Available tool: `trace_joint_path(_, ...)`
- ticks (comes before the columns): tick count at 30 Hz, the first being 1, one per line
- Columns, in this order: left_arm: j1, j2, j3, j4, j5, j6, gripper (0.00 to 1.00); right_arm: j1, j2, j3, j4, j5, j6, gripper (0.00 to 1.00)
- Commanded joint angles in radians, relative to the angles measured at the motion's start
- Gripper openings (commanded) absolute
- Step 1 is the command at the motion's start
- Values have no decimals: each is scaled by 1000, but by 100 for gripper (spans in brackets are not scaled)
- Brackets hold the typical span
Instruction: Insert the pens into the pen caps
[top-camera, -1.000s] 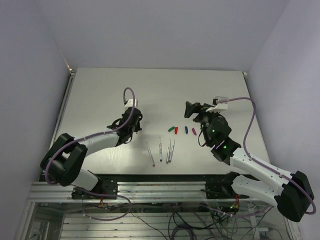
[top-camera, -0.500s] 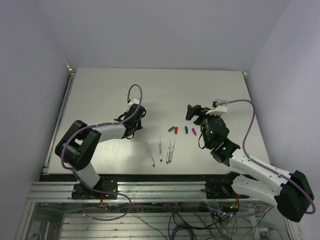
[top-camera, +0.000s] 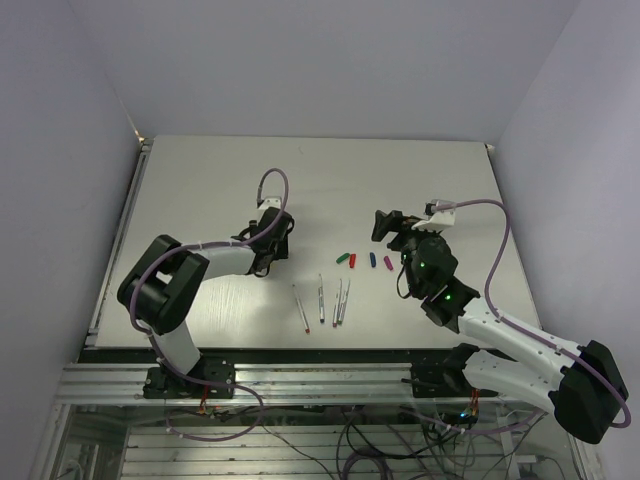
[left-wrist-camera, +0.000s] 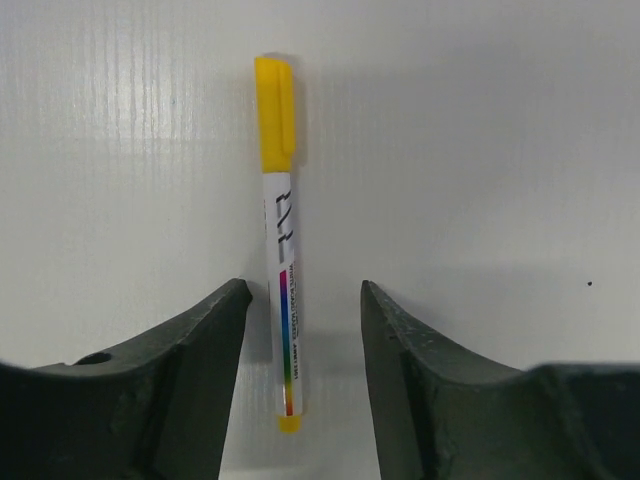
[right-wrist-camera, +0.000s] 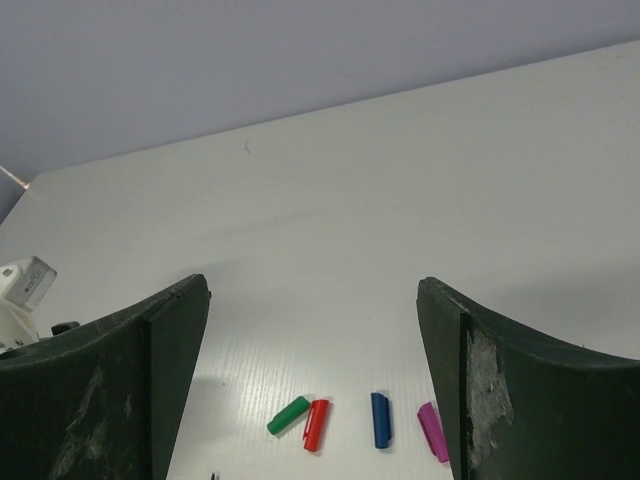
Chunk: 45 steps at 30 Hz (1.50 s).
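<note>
Left gripper (left-wrist-camera: 303, 292) low over table (top-camera: 200, 180), left of centre, jaws apart, clamping nothing. Yellow-capped pen (left-wrist-camera: 281, 300) flat on table between its fingers (left-wrist-camera: 190, 360), nearer one finger; contact unclear. Right gripper (right-wrist-camera: 312, 290) spread wide, nothing between, raised just far-right of cap row. Loose caps in row right of centre: green cap (right-wrist-camera: 288, 415) just beside red cap (right-wrist-camera: 316, 424), then blue cap (right-wrist-camera: 380, 419), purple cap (right-wrist-camera: 433, 431). Four uncapped pens (top-camera: 320, 298) side by side, nearer than the caps.
</note>
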Motion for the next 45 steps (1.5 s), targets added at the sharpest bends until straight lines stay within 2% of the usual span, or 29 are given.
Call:
trace_joint_path(1,9,-2,42,-13,-22,19,61,-4,4,-12,29,15,10,84)
trace_joint_path(9,9,-64,45,-50,-30,16,62,-4,-14,-20,30,34,1,82)
trace_joint_path(17,-13,-233,-29,-96,23,-16,62,-11,-10,-14,-54,79,38,76)
trace_joint_path(24,-201,-311,-50,-215,-28,-86,62,-35,11,-23,-132,106,106,75)
trace_joint_path(31,-378,-280,-43,-292,-35,-189,63,-46,-31,-55,-152,114,121,75)
trace_joint_path(38,-481,-217,5,-394,-91,-250,63,-47,-76,-80,-166,107,136,75)
trace_joint_path(45,-534,-199,13,-450,-110,-318,61,-49,-77,-100,-161,90,152,75)
